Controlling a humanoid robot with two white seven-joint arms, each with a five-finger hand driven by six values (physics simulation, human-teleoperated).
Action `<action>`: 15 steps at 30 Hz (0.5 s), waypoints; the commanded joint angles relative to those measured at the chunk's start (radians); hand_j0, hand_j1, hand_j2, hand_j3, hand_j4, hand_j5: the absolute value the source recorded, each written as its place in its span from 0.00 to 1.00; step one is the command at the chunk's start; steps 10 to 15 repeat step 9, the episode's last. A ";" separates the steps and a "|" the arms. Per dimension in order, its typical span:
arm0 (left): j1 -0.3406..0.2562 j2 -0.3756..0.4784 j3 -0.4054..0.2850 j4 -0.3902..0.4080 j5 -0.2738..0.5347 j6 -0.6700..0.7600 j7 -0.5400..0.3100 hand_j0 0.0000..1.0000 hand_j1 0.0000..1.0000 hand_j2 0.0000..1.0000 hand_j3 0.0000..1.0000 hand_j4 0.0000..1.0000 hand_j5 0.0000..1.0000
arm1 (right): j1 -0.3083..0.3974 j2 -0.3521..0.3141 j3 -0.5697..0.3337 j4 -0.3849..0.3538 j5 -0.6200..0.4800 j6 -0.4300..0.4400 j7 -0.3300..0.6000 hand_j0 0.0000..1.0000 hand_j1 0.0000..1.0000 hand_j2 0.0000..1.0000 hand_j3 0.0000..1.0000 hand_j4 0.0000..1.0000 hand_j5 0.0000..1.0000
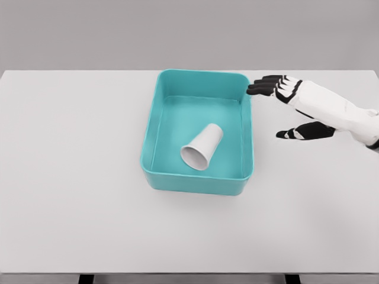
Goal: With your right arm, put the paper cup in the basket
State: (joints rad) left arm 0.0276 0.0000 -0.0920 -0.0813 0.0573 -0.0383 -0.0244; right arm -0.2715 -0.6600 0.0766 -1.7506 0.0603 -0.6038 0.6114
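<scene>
Inside the smooth teal rectangular basket [198, 181], a white tapered paper cup [202, 147] is seen lying sideways, its mouth toward 7 o'clock. At 3 o'clock, the right hand [291, 105] is held spread, gripping nothing.

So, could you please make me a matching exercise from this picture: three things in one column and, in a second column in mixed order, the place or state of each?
Things:
1. paper cup
2. basket
3. right robot hand

Places or states:
A. open, holding nothing, just to the right of the teal rim
B. lying on its side, open mouth toward the camera
C. standing on the white table, with something inside

Pairs: 1-B, 2-C, 3-A
</scene>
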 commanded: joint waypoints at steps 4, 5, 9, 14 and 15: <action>0.000 0.000 0.000 0.000 0.001 0.000 0.000 1.00 1.00 1.00 1.00 1.00 1.00 | 0.008 -0.003 -0.040 -0.003 -0.023 -0.007 -0.001 0.98 0.98 0.98 0.98 0.98 0.98; 0.000 0.000 0.000 0.000 -0.001 0.000 0.000 1.00 1.00 1.00 1.00 1.00 1.00 | 0.009 -0.004 -0.038 -0.003 -0.023 -0.007 -0.001 0.98 0.98 0.98 0.98 0.98 0.98; -0.006 0.000 0.002 -0.001 0.015 -0.005 0.001 1.00 1.00 1.00 1.00 1.00 1.00 | 0.021 0.003 -0.043 0.000 -0.023 -0.007 -0.001 1.00 1.00 1.00 1.00 1.00 1.00; -0.006 0.000 0.002 -0.001 0.015 -0.005 0.001 1.00 1.00 1.00 1.00 1.00 1.00 | 0.021 0.003 -0.043 0.000 -0.023 -0.007 -0.001 1.00 1.00 1.00 1.00 1.00 1.00; -0.006 0.000 0.002 -0.001 0.015 -0.005 0.001 1.00 1.00 1.00 1.00 1.00 1.00 | 0.021 0.003 -0.043 0.000 -0.023 -0.007 -0.001 1.00 1.00 1.00 1.00 1.00 1.00</action>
